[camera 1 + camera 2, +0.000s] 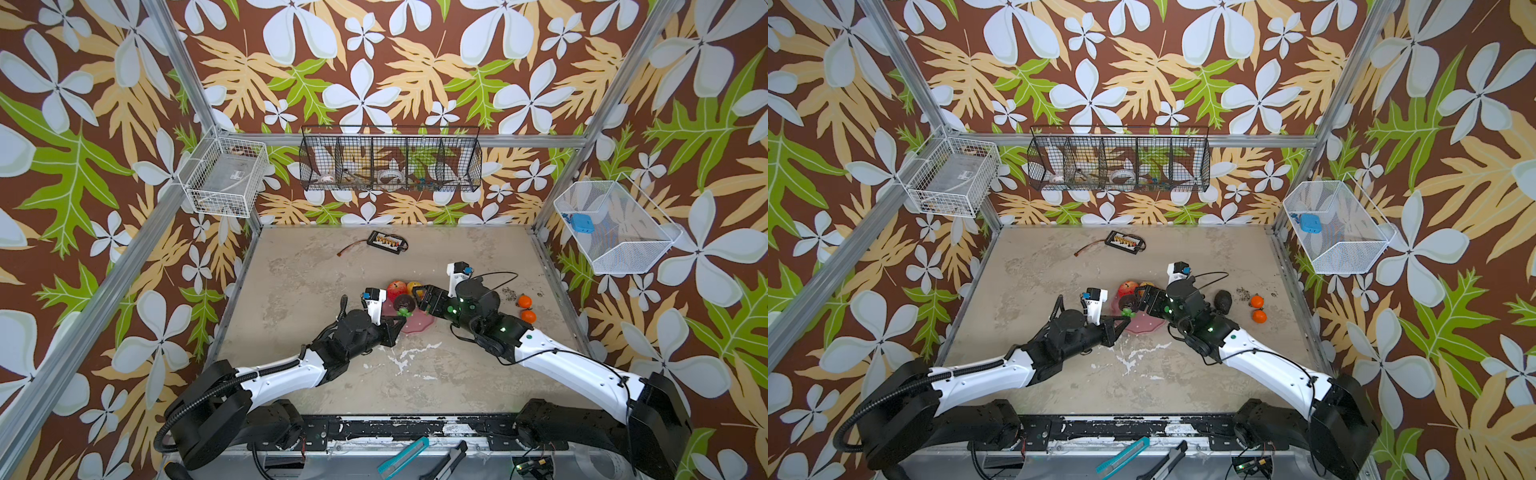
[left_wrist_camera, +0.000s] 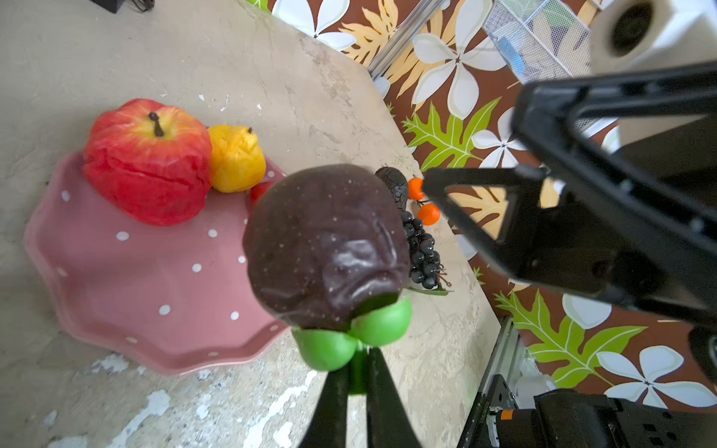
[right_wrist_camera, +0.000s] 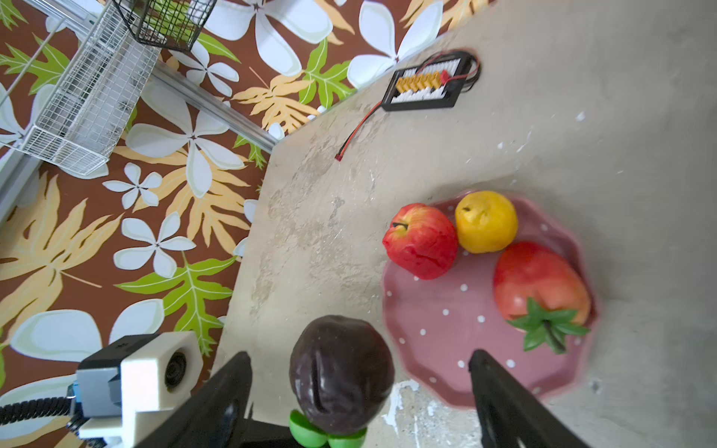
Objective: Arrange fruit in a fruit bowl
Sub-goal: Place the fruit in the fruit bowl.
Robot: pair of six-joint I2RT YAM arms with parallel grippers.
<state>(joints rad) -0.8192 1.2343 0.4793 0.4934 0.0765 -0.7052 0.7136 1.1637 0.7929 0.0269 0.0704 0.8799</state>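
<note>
Left gripper [image 2: 357, 368] pinches the green calyx of the dark purple fruit [image 2: 326, 244], right gripper [image 3: 359, 368] gapes wide around it gripping nothing, so ease it over bare fruit bowl [image 1: 415, 326], just below mid-frame in a top view, lower gently, release clear of the red apple [image 1: 397, 287].

fruit bowl [image 1: 419, 326] — largely covered in both top views | avocado [image 2: 392, 186], grape bunch [image 2: 423, 252] — partly behind dark purple fruit [image 2: 326, 248]
</note>
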